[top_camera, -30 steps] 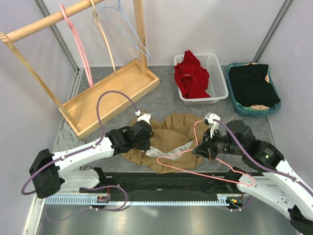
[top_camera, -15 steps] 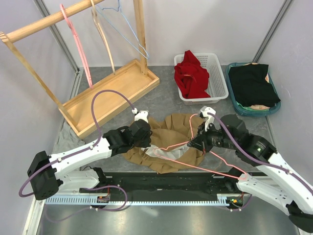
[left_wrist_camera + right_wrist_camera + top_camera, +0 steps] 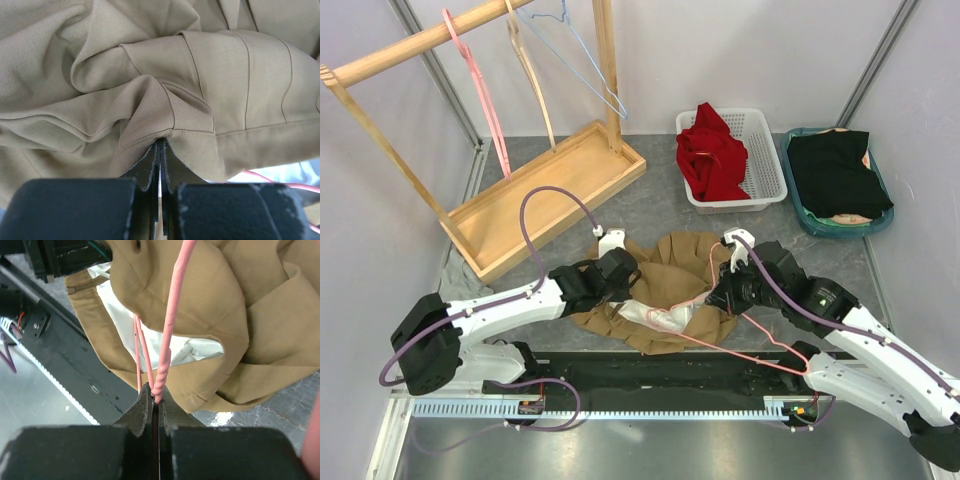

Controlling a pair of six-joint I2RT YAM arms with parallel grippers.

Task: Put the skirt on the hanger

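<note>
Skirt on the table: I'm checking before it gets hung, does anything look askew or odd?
The tan skirt lies crumpled in a heap, its white lining exposed at the opening. The pink hanger slants across it, not yet seated.

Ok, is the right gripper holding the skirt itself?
No, in the right wrist view the right gripper is shut on the pink hanger, with the skirt lying beyond it.

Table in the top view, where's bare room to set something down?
The widest bare patch of table lies behind the skirt, bordered by the wooden rack's base and the white basket. A narrower strip runs in front of the basket and teal tray. The near middle is crowded: skirt, pink hanger, left arm, right arm.
</note>
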